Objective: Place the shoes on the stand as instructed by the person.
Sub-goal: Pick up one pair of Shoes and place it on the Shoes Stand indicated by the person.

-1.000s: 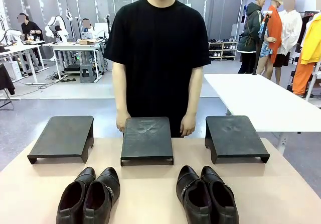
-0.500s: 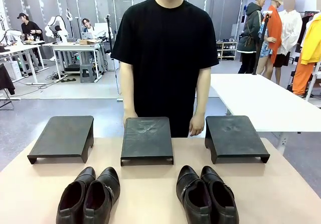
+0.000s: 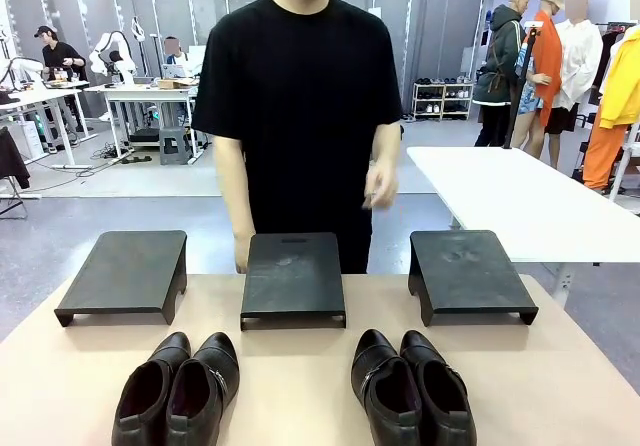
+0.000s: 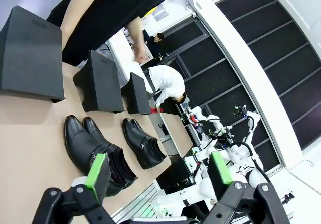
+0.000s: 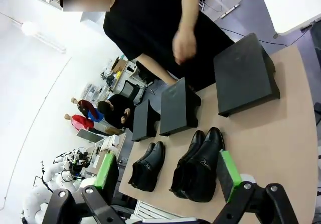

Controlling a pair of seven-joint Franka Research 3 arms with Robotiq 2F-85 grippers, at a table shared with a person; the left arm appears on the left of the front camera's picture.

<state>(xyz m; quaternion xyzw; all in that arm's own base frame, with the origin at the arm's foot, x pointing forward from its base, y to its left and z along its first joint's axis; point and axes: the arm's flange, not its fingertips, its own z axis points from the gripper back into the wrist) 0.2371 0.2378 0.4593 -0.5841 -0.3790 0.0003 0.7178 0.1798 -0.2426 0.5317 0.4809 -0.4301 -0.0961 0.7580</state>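
Left to right: a left pair of glossy black leather dress shoes point(image 3: 178, 391) and a right pair of glossy black leather dress shoes point(image 3: 412, 386) lie on the near part of the beige table point(image 3: 290, 406). Each pair lies side by side, long axes running near to far, tapered toes pointing far and heels near. The left pair's toes lean slightly right, the right pair's slightly left.

Beyond the toes stand three flat black stands: left stand point(image 3: 125, 271), middle stand point(image 3: 292, 274) and right stand point(image 3: 465, 271), all bare.

The left gripper point(image 4: 159, 170) hangs above the near side of the left pair, jaws spread wide, holding and touching nothing. The right gripper point(image 5: 167, 173) is likewise spread and empty near the right pair.

The person point(image 3: 300, 106) stands behind the middle stand, one hand point(image 3: 380, 184) at waist height.
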